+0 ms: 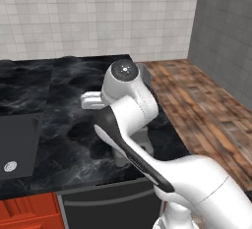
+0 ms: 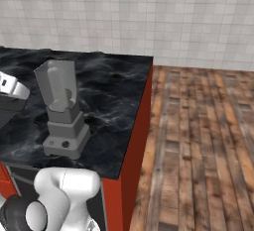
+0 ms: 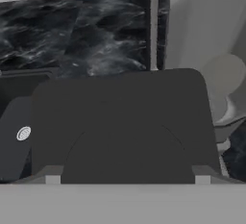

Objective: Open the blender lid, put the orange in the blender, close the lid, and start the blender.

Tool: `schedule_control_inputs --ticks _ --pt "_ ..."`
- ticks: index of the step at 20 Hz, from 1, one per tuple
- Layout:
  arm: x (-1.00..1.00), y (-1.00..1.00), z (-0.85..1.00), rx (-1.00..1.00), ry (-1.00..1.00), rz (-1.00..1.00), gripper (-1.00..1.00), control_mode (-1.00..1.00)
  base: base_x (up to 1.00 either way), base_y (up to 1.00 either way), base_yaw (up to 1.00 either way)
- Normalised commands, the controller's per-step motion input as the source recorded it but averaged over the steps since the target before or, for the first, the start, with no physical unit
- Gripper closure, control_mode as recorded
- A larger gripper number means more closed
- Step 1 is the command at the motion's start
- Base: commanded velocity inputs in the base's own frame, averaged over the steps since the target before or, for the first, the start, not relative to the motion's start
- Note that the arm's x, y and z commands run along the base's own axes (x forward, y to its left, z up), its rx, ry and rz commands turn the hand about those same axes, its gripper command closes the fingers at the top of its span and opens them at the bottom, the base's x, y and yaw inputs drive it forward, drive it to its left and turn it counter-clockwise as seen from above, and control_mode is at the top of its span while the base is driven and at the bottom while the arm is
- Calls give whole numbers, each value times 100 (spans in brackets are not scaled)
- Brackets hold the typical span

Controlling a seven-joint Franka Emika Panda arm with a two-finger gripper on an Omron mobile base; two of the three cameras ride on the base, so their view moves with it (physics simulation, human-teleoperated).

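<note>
**Lid off and in the fingers; orange, closing and start all left to do**

Nearest you in the hand view, the gripper (image 3: 127,177) had its fingers spread wide and closed on the flat, dark grey-black square blender lid (image 3: 120,117). It was a matt cap with rounded corners, and it spanned the whole gap between the two tips. You could count the first step as done, since the lid was clear of the jar.

Just beyond it stood the grey blender (image 2: 62,111), near the front right corner of the black marbled counter (image 2: 114,91). Its tall, tapered square jar (image 3: 206,50) was smooth, pale and open at the top, above a stepped base with a red button and a black knob.

You could not tell where the small round orange was, and nothing orange was plain inside the jar. I judged loading it, closing the lid and starting the blender all undone.

Farther along the counter lay a dark recessed sink (image 1: 15,144). Beyond it rose the pale tiled wall (image 2: 149,17), and right of the counter's edge ran the brown plank floor (image 2: 198,141).
</note>
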Motion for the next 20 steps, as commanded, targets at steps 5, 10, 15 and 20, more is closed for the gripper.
schedule_control_inputs --ticks 5,10,15,20 --pt "0 -37 96 0 -13 -9 100 -100 0 0 0" --pt "12 -55 64 1 -6 -2 100 -100 0 0 0" --pt "29 -53 47 3 0 0 100 -100 0 0 0" --pt "45 -38 22 1 1 0 100 -100 0 0 0"
